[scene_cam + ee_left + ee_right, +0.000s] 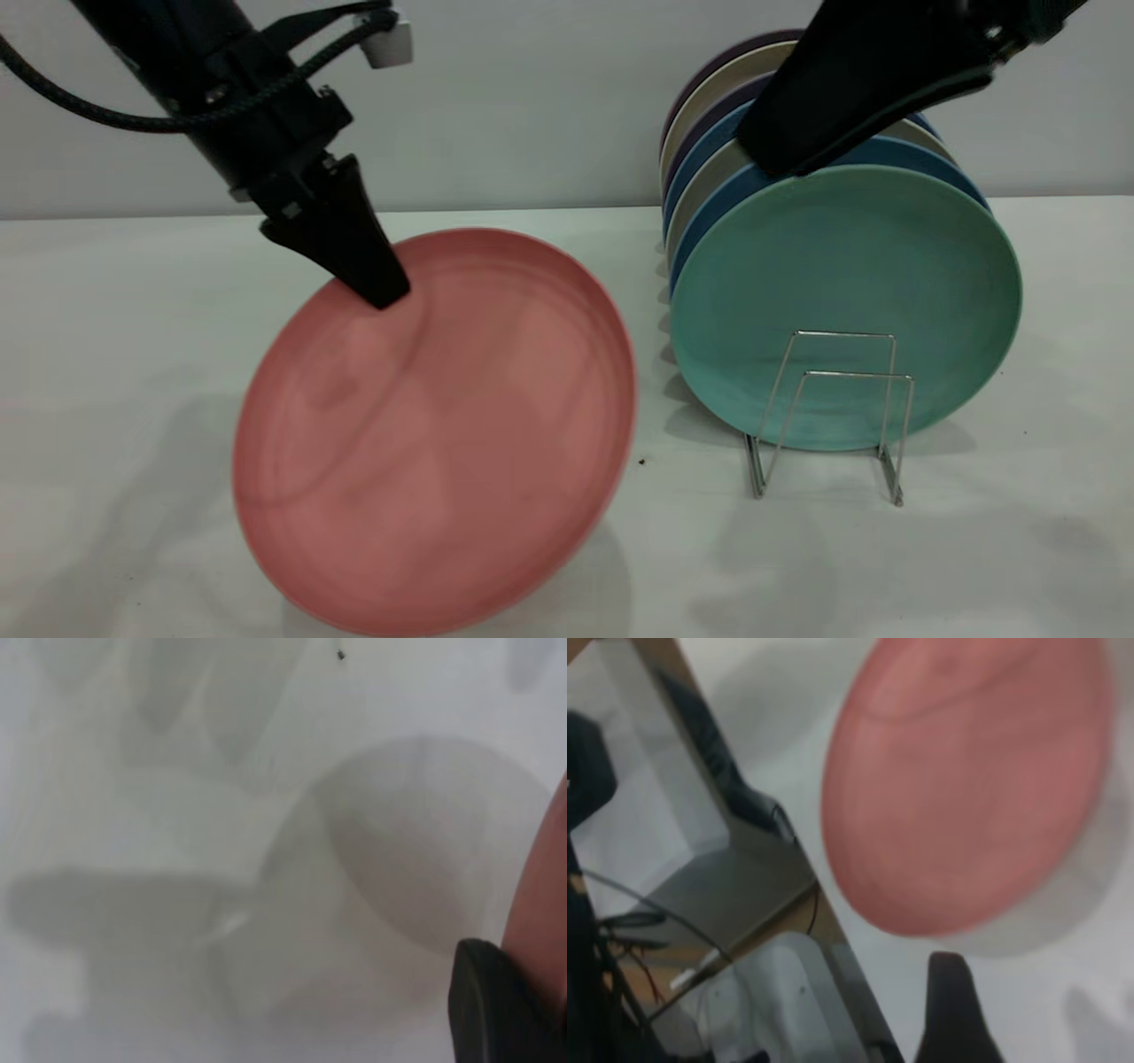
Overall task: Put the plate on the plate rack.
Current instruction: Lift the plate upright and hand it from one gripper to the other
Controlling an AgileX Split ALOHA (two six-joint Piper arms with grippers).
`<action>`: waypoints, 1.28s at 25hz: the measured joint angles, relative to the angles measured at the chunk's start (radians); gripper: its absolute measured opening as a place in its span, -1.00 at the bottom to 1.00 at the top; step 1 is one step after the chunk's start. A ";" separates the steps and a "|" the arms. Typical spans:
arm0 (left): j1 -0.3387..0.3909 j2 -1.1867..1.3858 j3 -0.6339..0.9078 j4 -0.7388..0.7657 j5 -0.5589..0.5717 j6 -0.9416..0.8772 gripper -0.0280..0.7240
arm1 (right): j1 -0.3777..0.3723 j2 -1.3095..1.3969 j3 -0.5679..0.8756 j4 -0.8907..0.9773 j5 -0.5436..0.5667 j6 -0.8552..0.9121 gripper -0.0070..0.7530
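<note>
Exterior view shows one white table (1019, 549) running back to a plain pale wall (532, 97). Above it hangs one salmon-pink plate (443, 443), tilted with its face toward the camera; its lower rim is above the table near the front edge of the view, left of the rack and apart from it. The left gripper (376, 288) pinches the plate's upper rim, one black finger lying over the face and the other hidden behind.

To the right, one silver wire plate rack (833, 399) stands with two empty loop dividers showing in front. Behind them plates stand on edge in a row: one teal-green plate (842, 283) foremost, then blue, cream and dark purple rims, about seven more, though overlap and the arm make the count unsure. The right gripper (780, 164) sits at the top of that row, just above the teal-green plate's rim; whether its jaws are spread or pressed I cannot tell, since its tip is so dark.

One small dark speck (641, 461) lies on the table between plate and rack.

Left wrist view is mostly blurred table and shadow, with a sliver of pink rim beside one black finger (496, 1001).
</note>
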 joint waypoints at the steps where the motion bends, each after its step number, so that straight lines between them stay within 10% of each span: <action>1: -0.008 0.000 0.000 0.000 -0.004 0.000 -0.88 | 0.014 0.002 0.000 0.000 -0.003 -0.009 0.41; 32: -0.082 -0.024 0.000 -0.003 -0.125 0.019 -0.88 | 0.094 0.300 -0.121 -0.031 -0.225 -0.006 0.42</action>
